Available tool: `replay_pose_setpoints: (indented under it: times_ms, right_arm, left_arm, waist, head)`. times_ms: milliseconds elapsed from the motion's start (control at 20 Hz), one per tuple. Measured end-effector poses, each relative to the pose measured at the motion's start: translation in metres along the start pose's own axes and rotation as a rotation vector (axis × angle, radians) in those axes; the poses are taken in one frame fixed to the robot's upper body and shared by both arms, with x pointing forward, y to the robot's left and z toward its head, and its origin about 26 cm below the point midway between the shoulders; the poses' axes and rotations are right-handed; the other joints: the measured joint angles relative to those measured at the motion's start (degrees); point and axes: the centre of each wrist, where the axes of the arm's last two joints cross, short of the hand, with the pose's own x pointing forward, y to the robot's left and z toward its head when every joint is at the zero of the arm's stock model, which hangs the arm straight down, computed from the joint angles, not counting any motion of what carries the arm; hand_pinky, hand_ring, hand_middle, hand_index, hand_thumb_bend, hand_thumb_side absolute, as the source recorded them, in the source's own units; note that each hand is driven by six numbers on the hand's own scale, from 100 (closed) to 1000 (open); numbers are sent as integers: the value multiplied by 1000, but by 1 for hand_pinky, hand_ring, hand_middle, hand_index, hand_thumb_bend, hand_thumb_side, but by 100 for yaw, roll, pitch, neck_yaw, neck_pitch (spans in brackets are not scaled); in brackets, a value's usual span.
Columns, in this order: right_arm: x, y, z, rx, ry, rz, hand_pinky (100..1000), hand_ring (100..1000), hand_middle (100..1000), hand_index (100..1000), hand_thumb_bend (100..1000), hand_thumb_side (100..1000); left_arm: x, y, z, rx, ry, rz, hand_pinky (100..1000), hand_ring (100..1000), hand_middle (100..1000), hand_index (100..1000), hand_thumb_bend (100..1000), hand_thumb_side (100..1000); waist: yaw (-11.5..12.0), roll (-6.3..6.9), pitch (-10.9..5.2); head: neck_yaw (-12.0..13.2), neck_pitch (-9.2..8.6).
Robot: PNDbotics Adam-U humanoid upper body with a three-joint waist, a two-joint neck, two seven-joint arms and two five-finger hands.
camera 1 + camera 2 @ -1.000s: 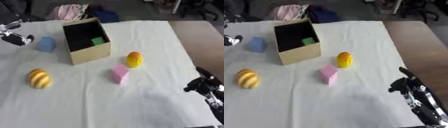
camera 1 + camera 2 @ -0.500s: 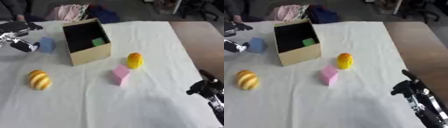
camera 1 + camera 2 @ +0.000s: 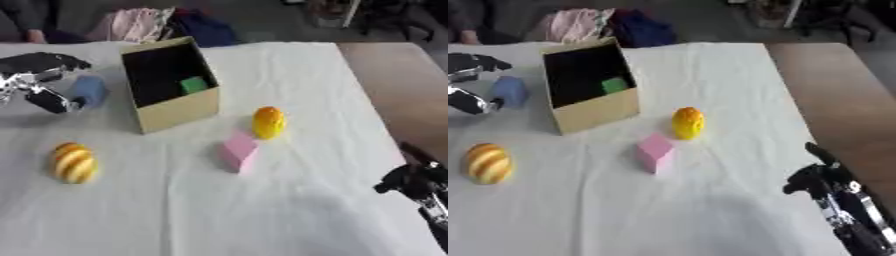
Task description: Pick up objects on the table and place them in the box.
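- Left eye view: the left hand (image 3: 39, 82) sits at the far left of the white table (image 3: 262, 210), its fingers spread above and a thumb-like part below, with the blue block (image 3: 88, 90) just beside it at about 3 o'clock. The fingers bracket the block's near side but I cannot see them closed around it, so I read the hand as open and about to grasp.
- Left eye view: the box (image 3: 168, 85) stands upright, its dark mouth facing up, with a green block (image 3: 193, 85) already inside. From the blue block the box is at 3 o'clock, just beside it, so the carry looks short and sideways.
- Left eye view: the pink block (image 3: 239, 150) and the orange-yellow egg-shaped object (image 3: 268, 122) lie near each other at roughly 5 o'clock from the box; the striped yellow ball (image 3: 73, 162) lies at 6 o'clock from the left hand.
- Right eye view: the right hand (image 3: 824, 180) rests at the lower right, well apart from every object; I cannot tell whether its fingers are curled or straight.
- Right eye view: the left hand is clearly the nearer one to the blue block, which shows no marked long axis. My judgement is that the coming move turns on closing from the block's left side.
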Motion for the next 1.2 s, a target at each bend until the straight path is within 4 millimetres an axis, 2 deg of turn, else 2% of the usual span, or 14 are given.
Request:
replay_pose_setpoints:
  times_ms: [200, 400, 500, 600, 750, 1050, 1100, 1150, 1200]
  right_arm:
    - [0, 0, -1, 2, -3, -1, 658, 573, 570, 964, 100, 580]
    - [1, 0, -2, 3, -6, 0, 660, 575, 571, 966, 100, 576]
    - [1, 0, -3, 4, -5, -1, 661, 575, 571, 966, 100, 570]
    - [1, 0, -3, 5, -5, -1, 662, 575, 572, 966, 100, 566]
    - [1, -1, -3, 6, -5, 0, 663, 576, 572, 966, 100, 558]
    - [1, -1, -3, 6, -6, 0, 664, 577, 572, 966, 100, 549]
    - [1, -1, -3, 6, -6, 0, 664, 577, 573, 966, 100, 549]
    - [1, -1, -3, 6, -7, 0, 664, 577, 573, 966, 100, 547]
    - [1, -1, -3, 6, -7, 0, 664, 577, 573, 966, 100, 546]
  left_arm:
    - [4, -4, -2, -19, -4, -14, 840, 814, 829, 983, 243, 362]
    - [4, -5, -2, -17, 5, -31, 684, 605, 610, 861, 202, 340]
    - [5, -4, -2, 6, 4, -41, 614, 530, 521, 791, 143, 315]
    - [8, -1, -2, 39, -5, -46, 573, 490, 473, 750, 100, 297]
    - [12, 12, 2, 93, -32, -49, 576, 489, 470, 745, 100, 281]
    - [25, 56, 23, 259, -129, -44, 598, 493, 469, 741, 100, 250]
    - [30, 64, 26, 291, -155, -42, 599, 493, 469, 740, 100, 315]
    - [36, 70, 28, 317, -185, -37, 605, 498, 475, 744, 100, 249]
    - [43, 76, 30, 342, -218, -33, 609, 500, 475, 744, 100, 248]
  waist:
    - [-33, 0, 24]
    - [-41, 0, 26]
    - [-42, 0, 26]
    - [-39, 3, 26]
    - [-22, 38, 26]
    - [6, 74, 25]
    - [6, 75, 22]
    - [6, 79, 20]
    - [5, 84, 20]
  head:
    - [14, -1]
    - [19, -2]
    - [21, -2]
    - [21, -2]
    - [21, -2]
    - [10, -27]
    - [9, -41]
    - [9, -47]
    - [9, -49]
